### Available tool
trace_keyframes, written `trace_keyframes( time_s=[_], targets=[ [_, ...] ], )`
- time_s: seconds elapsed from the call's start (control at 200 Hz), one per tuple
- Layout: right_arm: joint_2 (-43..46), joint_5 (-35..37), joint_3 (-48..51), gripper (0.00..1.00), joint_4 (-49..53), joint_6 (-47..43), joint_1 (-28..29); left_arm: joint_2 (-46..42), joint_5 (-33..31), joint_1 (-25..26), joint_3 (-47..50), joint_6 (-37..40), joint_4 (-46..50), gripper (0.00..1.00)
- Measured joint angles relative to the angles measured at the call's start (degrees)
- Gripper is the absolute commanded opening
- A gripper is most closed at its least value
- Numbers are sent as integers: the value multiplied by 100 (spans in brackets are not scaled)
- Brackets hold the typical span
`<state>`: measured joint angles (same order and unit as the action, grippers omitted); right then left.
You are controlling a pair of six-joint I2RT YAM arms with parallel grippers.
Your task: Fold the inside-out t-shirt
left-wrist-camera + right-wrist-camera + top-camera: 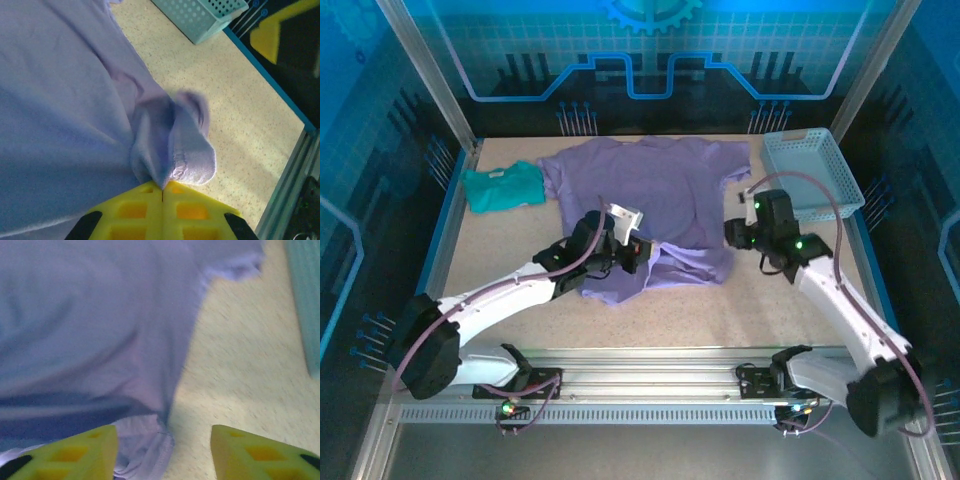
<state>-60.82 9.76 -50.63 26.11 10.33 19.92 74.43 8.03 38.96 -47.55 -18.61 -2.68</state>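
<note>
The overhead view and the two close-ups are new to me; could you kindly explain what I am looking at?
The machine is two white robot arms, a left arm and a right arm, bolted at the near edge of a speckled beige table. The overhead view comes from a fixed camera above and behind them. Each close-up comes from a camera on one wrist, so that arm's own yellow fingers show at the bottom.

On the table lie a large lavender-purple cotton t-shirt, a smaller teal-green shirt to its left, and a pale blue perforated plastic basket at the right.

The left gripper is shut, pinching a bunch of the lavender fabric. The right gripper stands open at the t-shirt's right edge, holding nothing.
</note>
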Motion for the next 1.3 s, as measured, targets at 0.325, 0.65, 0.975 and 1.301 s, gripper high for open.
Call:
trace_keyframes(
  time_s=[0.325,0.65,0.975,1.301],
  targets=[
    [61,-522,2192,40,-2802,-636,2640,-177,205,-619,-809,-385,754,0],
    [-3373,201,1322,34,-5484,-1224,2887,-289,579,-957,-1322,-367,1556,0],
    [-4019,341,393,30,-5956,-1300,2079,-595,1036,-966,-1604,-245,1897,0],
    [-3187,337,1036,27,-5818,-1707,1762,-671,1504,-396,-1814,-249,1853,0]
  ],
)
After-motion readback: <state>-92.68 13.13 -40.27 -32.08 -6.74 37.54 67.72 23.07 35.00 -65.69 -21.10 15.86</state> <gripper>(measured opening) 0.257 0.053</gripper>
